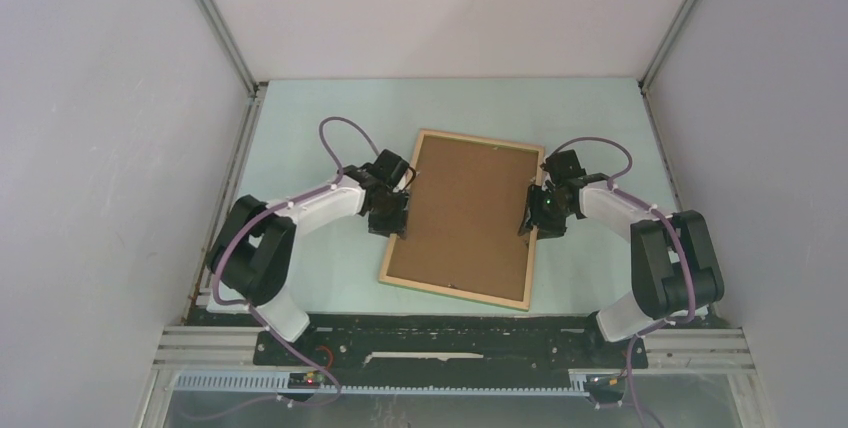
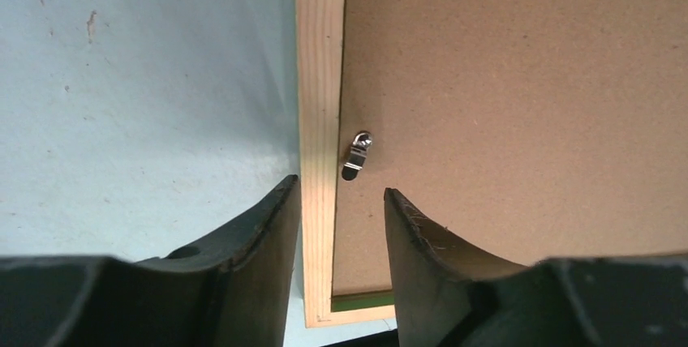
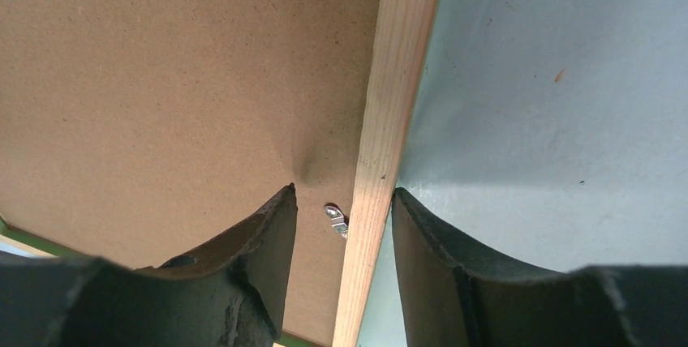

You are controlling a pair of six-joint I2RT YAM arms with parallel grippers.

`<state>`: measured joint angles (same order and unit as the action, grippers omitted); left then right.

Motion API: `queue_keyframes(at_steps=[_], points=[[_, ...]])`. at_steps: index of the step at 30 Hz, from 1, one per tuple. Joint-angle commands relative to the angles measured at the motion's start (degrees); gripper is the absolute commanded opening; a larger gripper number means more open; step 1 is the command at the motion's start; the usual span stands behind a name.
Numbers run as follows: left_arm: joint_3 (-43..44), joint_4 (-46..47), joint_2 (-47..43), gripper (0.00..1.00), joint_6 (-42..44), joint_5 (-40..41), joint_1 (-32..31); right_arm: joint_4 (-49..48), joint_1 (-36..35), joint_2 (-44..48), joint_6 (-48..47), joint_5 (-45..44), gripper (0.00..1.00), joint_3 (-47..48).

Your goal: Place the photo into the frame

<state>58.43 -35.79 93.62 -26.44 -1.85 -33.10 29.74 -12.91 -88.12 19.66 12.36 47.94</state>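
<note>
The frame (image 1: 455,295) lies pale side up on the desk (image 1: 300,138); a brown board (image 1: 465,213) fills it and hides whatever is beneath. The left end effector (image 2: 341,194) and the right end effector (image 3: 345,193) are released, each astride a side rail.

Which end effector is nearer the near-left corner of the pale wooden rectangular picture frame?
Left. The left end effector straddles the frame's left rail just beyond that corner; the right end effector straddles the opposite rail.

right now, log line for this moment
state: backing board in frame | left end effector: open, astride left rail | right end effector: open, astride right rail | photo: not visible
</note>
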Motion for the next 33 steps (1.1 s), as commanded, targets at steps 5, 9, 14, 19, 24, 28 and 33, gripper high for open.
queue_keyframes(at_steps=[5, 9, 14, 19, 24, 28, 33], points=[[5.36, -1.69, 2.99, 0.35, 2.96, 1.75, -0.09, -1.53, -0.63, 0.32, -0.89, 1.52, 0.52, 0.66], [5.83, -1.62, 3.89, 0.31, 3.38, 1.68, -0.07, -1.44, -0.66, 0.14, -1.08, 1.51, 0.51, 0.64], [5.99, -1.46, 5.47, 0.27, 3.67, 1.68, -0.03, -1.5, -1.08, 0.14, -1.03, 1.52, 0.51, 0.66], [6.31, -1.02, 6.64, 0.22, 3.36, 2.95, -0.03, -1.08, -1.72, -0.3, -1.02, 1.18, 0.5, 1.18], [5.99, -0.55, 6.42, 0.01, -0.92, 9.35, -0.74, -1.02, -2.65, -0.71, -0.77, 0.87, 0.49, 1.53], [3.94, 0.39, 3.47, 0.0, -4.11, 23.15, -3.37, -0.88, -3.44, -0.93, -0.59, 0.43, 0.49, 1.63], [-2.89, 9.32, -3.9, 0.0, -1.18, 19.03, -4.31, -1.12, -3.45, -1.11, 0.06, -1.02, 0.48, 1.63]])
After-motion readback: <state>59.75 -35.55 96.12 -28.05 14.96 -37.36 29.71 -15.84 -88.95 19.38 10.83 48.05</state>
